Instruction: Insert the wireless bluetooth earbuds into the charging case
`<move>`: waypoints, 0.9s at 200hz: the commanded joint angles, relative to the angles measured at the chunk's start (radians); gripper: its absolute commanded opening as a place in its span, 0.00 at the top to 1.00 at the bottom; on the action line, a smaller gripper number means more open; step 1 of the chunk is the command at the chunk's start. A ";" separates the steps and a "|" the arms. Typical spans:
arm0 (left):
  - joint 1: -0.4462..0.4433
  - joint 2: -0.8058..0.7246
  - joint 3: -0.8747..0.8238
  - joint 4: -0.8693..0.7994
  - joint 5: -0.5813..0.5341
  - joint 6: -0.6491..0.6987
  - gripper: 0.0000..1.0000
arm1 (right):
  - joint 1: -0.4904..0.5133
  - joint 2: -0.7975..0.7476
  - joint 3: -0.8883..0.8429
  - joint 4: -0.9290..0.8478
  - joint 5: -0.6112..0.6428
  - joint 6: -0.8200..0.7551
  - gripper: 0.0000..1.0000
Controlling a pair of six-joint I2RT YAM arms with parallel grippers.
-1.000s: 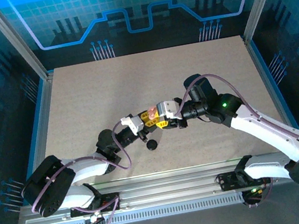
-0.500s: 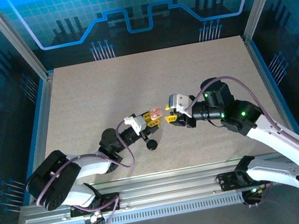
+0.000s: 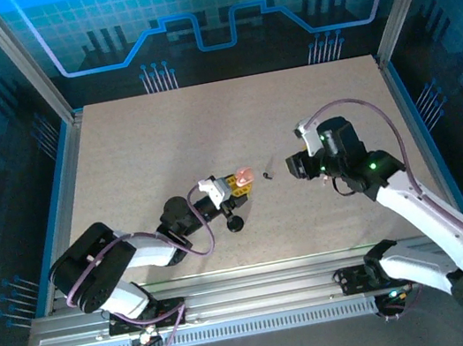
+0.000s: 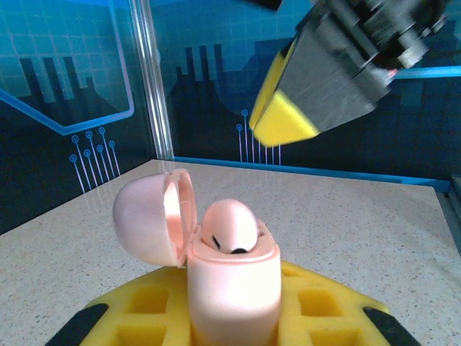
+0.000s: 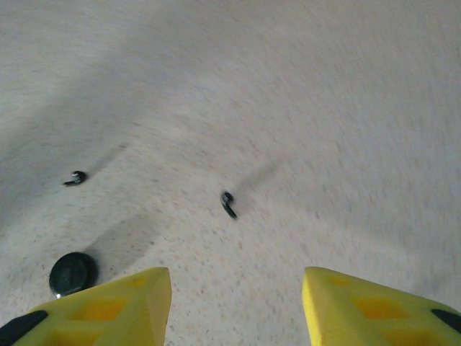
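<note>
Pale pink in colour, the small rounded plastic charging case (image 4: 234, 288) stands upright with its domed pink hinged lid (image 4: 148, 223) swung open to one side. A pale rounded earbud (image 4: 229, 227) with small dark marks sits in the case's well, its top rising above the rim. The left claw (image 3: 234, 187) is closed on the lower body of the case, whose base is pinched between the claw's yellow finger pads (image 4: 144, 310). In the overhead view this claw carries the case near the middle of the speckled beige worktop (image 3: 163, 140). A tiny dark curved earbud (image 3: 268, 171) lies loose on the worktop between the case and the right claw (image 3: 292, 168), apart from both. The right wrist view looks down on the same earbud (image 5: 227, 205) with bare surface all round it. That view also shows a second tiny dark curved bit (image 5: 74, 178) lying well to one side of it. A flat black round disc (image 3: 236, 223) rests on the worktop near the left claw, on the side towards the arm bases. In the right wrist view the disc (image 5: 73, 273) sits beside the outer edge of one yellow finger. The right claw (image 5: 234, 288) has its two yellow-tipped fingers spread well apart with nothing between them, poised above the worktop. From the left wrist camera, one of its grey yellow-tipped fingers (image 4: 284, 119) hangs in the air above and beyond the open case.
</note>
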 commanded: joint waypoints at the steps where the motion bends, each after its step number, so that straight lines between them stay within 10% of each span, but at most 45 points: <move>1: 0.000 0.018 0.030 0.033 -0.015 0.012 0.81 | -0.077 0.066 0.047 -0.131 -0.005 0.206 0.47; 100: 0.000 0.049 0.045 0.032 -0.021 0.017 0.81 | -0.354 0.413 0.192 -0.309 -0.069 0.342 0.63; 180: -0.001 0.042 0.040 0.032 -0.022 0.018 0.81 | -0.363 0.593 0.240 -0.357 0.016 0.297 0.64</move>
